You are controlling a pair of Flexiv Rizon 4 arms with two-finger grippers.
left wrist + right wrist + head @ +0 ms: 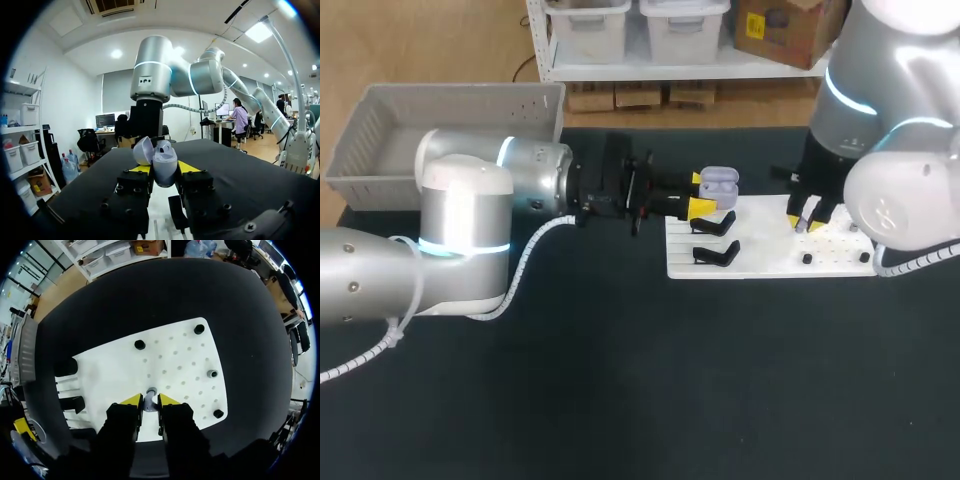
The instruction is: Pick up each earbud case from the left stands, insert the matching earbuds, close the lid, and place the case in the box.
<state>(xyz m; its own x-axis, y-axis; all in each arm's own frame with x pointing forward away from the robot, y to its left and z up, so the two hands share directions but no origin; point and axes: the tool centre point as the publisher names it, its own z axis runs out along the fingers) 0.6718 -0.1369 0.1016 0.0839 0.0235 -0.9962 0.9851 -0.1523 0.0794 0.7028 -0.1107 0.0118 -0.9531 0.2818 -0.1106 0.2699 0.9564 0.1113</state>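
Observation:
My left gripper (700, 194) hovers at the white board's (770, 255) left end, shut on a lavender earbud case (720, 182). In the left wrist view the case (165, 167) stands between the yellow tips with its lid (143, 150) swung open. Two black stands (715, 225) on the board below it are bare. My right gripper (807, 222) points down at the board's right part. In the right wrist view its yellow tips (150, 401) press on both sides of a small pale earbud (150, 394) sitting on the board (175, 360).
A grey plastic bin (380, 130) sits at the back left of the black table. Small black pegs (140, 344) and a grey one (212, 373) stick up from the board around my right gripper. My two arms face each other across the board.

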